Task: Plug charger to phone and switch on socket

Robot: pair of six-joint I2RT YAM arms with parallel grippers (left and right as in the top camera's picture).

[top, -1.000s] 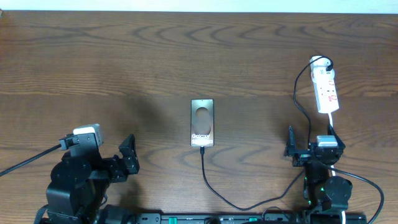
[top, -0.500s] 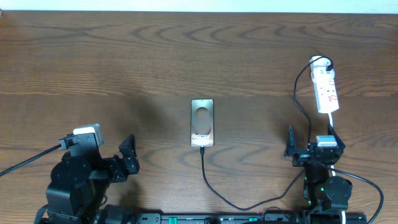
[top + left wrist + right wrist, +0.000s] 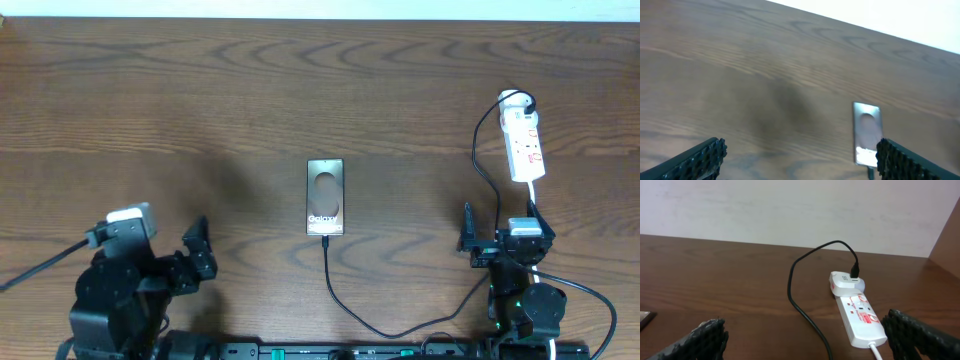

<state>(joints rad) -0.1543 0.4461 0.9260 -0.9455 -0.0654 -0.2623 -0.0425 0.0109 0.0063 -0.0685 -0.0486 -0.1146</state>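
The wooden table (image 3: 200, 100) runs past every frame edge but the top. The left gripper (image 3: 197, 248), jaws spread wide and empty, faces the phone (image 3: 325, 210), which is blurred in its wrist view and lies well ahead, nearer the right-hand finger. The right gripper (image 3: 498, 236) is equally wide and empty, with the socket (image 3: 524, 148) ahead of it; the switch position is unreadable. The charger (image 3: 345, 310) reaches the phone's near edge, but its tip is too small to judge whether it is seated.
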